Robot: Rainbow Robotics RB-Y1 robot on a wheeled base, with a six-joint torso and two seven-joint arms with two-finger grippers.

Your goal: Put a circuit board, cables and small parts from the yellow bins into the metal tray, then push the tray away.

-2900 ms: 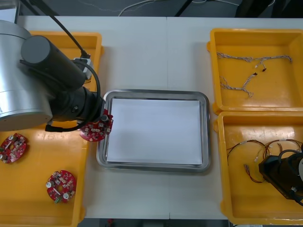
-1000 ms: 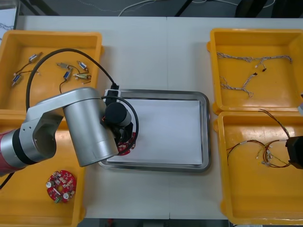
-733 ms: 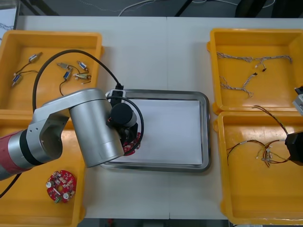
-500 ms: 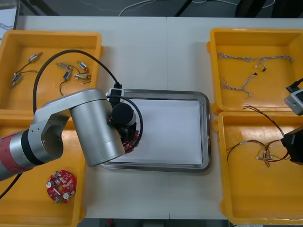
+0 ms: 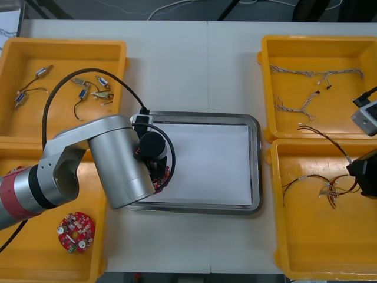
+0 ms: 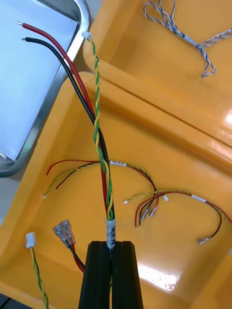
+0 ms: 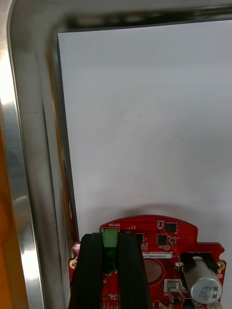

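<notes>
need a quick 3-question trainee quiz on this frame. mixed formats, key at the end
1. True or false: the left gripper holds a round red circuit board above the white inside of the metal tray.
2. The right gripper grips: A) a twisted blue and white cable; B) a bundle of red, black and yellow-green wires; C) a small metal part.
3. Fill in (near or far): the twisted blue and white cables lie in the ___ right yellow bin.
Key: 1 true; 2 B; 3 far.
</notes>
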